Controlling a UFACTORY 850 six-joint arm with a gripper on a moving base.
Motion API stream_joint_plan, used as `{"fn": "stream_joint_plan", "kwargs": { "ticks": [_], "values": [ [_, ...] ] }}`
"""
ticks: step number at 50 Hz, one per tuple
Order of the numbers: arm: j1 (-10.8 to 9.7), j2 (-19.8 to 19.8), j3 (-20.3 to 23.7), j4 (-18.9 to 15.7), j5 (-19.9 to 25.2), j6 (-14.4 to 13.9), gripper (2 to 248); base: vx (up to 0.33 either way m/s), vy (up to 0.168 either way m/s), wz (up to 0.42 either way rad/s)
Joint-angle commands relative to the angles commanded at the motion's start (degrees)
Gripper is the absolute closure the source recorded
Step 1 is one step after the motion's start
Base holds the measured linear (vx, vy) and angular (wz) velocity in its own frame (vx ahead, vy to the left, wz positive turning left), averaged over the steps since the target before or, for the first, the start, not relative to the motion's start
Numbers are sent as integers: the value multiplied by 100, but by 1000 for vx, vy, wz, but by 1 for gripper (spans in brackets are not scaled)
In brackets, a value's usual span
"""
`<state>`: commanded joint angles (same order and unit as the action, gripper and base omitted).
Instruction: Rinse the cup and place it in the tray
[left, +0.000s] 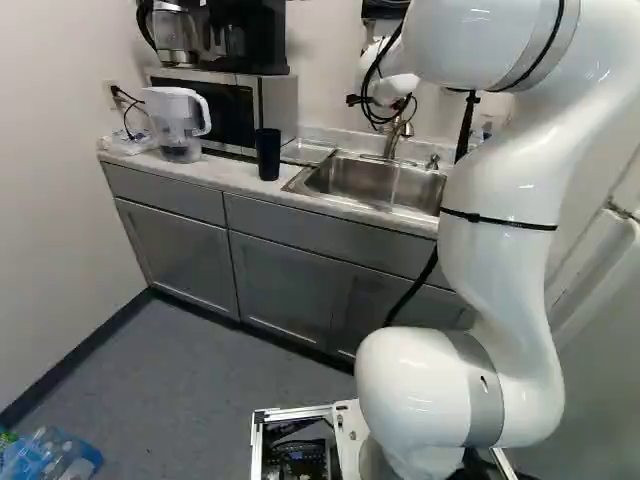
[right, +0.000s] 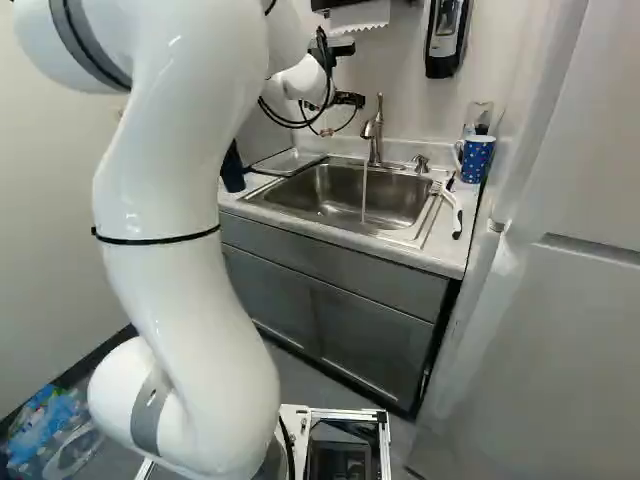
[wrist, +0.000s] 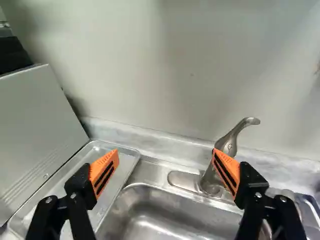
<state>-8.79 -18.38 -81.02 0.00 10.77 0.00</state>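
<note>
My gripper (right: 348, 99) is up beside the faucet in the right base view, its fingers largely hidden. In the wrist view the gripper (wrist: 166, 154) stands wide open, nothing between its orange pads; one finger overlaps the faucet (wrist: 214, 175). A dark, tall cup (left: 268, 154) stands upright on the counter, left of the sink in the left base view. The shallow metal tray (wrist: 75, 186) lies between sink and microwave, partly behind the other finger. From the faucet a thin stream of water (right: 364, 195) falls into the sink (right: 330, 190).
A microwave (left: 230, 108) with a coffee maker on top and a water pitcher (left: 178, 122) stand along the counter. Right of the sink are a blue dotted mug (right: 477, 158) and a brush (right: 455, 212). Bottles (left: 62, 455) lie on the floor. A white cabinet (right: 550, 300) stands at the right.
</note>
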Motion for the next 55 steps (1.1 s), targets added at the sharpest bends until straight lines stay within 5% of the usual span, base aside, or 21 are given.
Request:
{"fn": "stream_joint_plan", "kwargs": {
  "ticks": [25, 55],
  "values": [
    [242, 641, 727, 0, -416, 0, 3, 0, 0, 0],
    [292, 1341, 1483, 0, -1520, 0, 3, 0, 0, 0]
  ]
}}
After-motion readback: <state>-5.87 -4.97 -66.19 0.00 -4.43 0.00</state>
